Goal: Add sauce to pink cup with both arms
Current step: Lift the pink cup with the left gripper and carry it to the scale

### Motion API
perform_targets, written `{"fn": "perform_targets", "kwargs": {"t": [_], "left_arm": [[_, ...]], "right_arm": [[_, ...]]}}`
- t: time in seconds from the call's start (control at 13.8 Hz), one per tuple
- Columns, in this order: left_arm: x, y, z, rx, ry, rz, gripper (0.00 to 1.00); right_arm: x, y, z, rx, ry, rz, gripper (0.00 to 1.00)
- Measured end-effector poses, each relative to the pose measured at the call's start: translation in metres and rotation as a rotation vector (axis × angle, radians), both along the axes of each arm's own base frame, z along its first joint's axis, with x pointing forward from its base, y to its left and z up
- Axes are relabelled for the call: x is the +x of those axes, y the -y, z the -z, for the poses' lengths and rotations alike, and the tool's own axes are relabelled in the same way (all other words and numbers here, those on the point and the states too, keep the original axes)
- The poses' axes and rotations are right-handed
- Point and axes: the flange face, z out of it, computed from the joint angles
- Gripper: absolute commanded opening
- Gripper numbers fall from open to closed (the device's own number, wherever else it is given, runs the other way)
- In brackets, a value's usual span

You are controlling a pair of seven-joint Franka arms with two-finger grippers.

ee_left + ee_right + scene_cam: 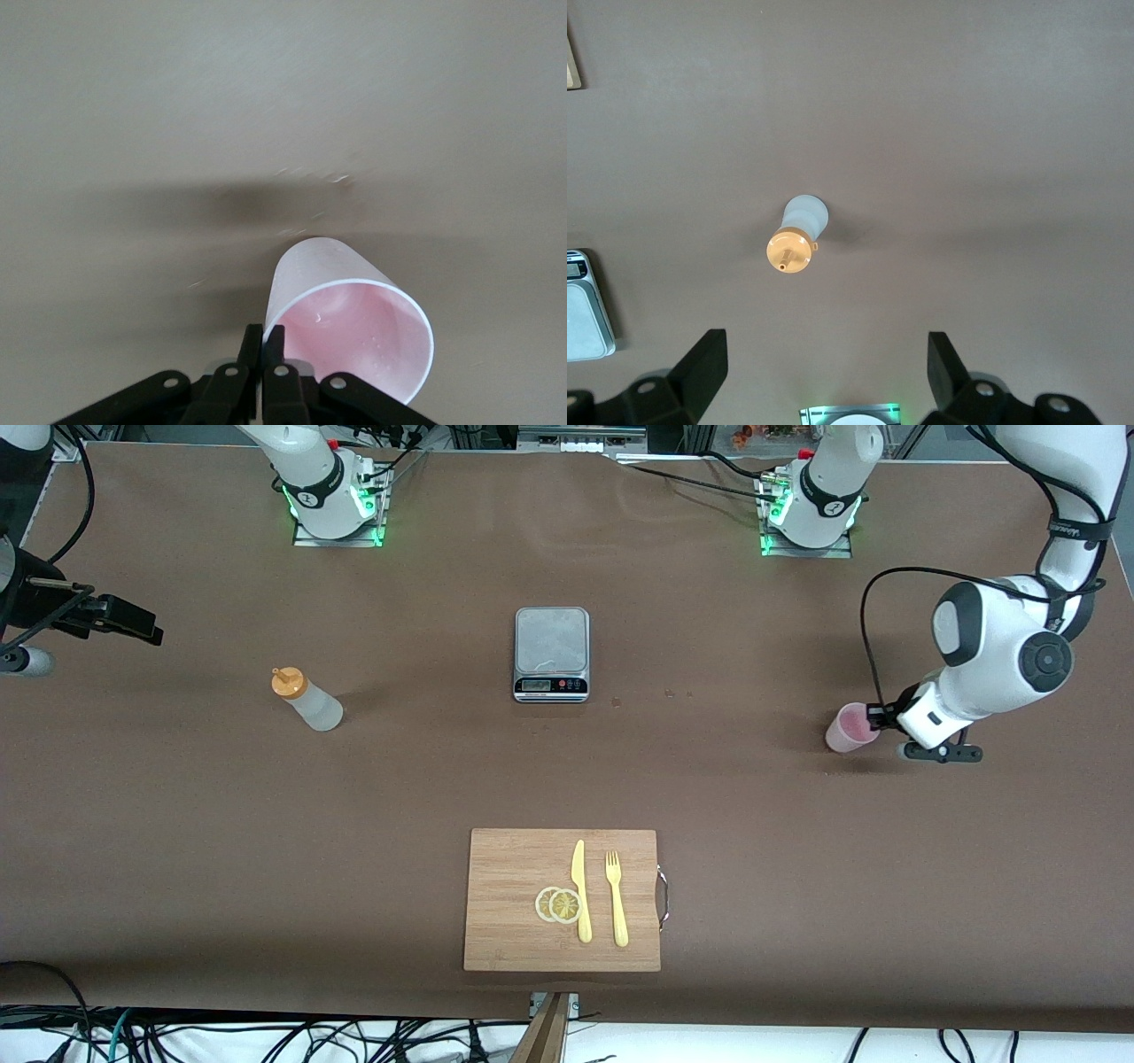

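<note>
The job has only just started. The left hand is low at the left arm's end of the worktop, pinched tight on the rim of the pink cup, which looks tipped a little. No sauce looks to be in the cup yet. The sauce bottle stands alone near the right arm's end, untouched. The right hand hangs over it, spread wide and holding nothing. Grabbing the bottle, bringing the two together and squeezing are all still left.
</note>
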Motion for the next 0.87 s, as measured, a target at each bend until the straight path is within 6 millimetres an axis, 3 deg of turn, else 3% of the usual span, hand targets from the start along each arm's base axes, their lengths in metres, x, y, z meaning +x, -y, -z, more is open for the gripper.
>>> {"fn": "perform_targets", "kwargs": {"t": [0.22, 0.36, 0.51, 0.65, 0.87], "left_arm": [[0.006, 0.131, -0.037, -0.021, 0.033, -0.003, 0.00], [-0.015, 0.224, -0.056, -0.036, 0.032, -0.020, 0.00], [-0.051, 0.301, -0.062, -0.041, 0.014, -0.029, 0.00], [-0.088, 0.355, -0.063, -0.046, -0.006, -0.019, 0.00], [-0.131, 0.409, -0.056, -0.088, -0.057, -0.033, 0.00]], "right_arm": [[0.000, 0.000, 0.000, 0.000, 0.000, -0.001, 1.00], [0.000, -0.001, 0.000, 0.000, 0.000, -0.001, 1.00], [0.000, 0.000, 0.000, 0.000, 0.000, 0.000, 1.00], [0.000, 0.000, 0.000, 0.000, 0.000, -0.001, 1.00], [0.000, 0.000, 0.000, 0.000, 0.000, -0.001, 1.00]]}}
